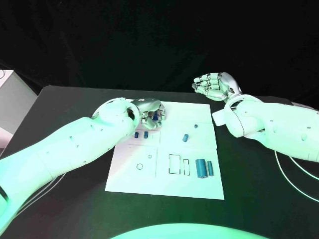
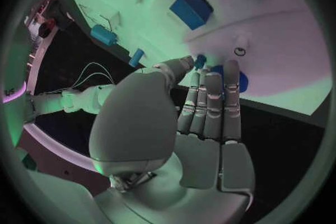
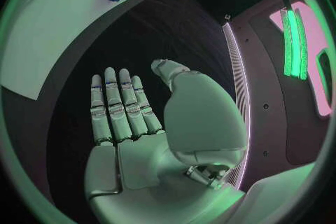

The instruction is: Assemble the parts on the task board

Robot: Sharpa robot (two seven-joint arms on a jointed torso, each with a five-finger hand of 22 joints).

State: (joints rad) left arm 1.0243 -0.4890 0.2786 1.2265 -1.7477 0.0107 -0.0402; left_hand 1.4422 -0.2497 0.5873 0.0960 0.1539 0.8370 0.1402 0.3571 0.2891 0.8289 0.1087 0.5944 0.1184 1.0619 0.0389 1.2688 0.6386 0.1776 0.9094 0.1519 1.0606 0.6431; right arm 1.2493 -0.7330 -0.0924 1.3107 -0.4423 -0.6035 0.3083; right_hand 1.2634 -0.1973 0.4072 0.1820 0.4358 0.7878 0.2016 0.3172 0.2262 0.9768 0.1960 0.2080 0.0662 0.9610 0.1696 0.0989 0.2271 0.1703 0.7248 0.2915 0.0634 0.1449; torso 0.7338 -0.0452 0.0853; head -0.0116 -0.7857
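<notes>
The white task board (image 1: 167, 185) lies mid-table. My left hand (image 1: 151, 112) reaches down onto its far left corner, thumb and fingers still part open around a small blue part (image 2: 200, 61); a round blue part (image 2: 238, 82) is half hidden behind the fingers. Two short blue parts (image 1: 141, 134) stand just before that hand, seen as blue blocks (image 2: 191, 7). A small blue part (image 1: 185, 136) and a tiny one (image 1: 196, 126) sit mid-board. A thick blue cylinder (image 1: 200, 168) and a thinner one (image 1: 210, 168) lie near the right edge. My right hand (image 1: 216, 85) hovers beyond the board, fingers (image 3: 115, 106) straight, holding nothing.
A white box (image 1: 1, 99) stands at the table's left edge. Thin white cables (image 1: 296, 184) trail over the black table (image 1: 253, 174) at the right. Outlined slots (image 1: 174, 164) and a ring mark (image 1: 139, 166) show on the board's near half.
</notes>
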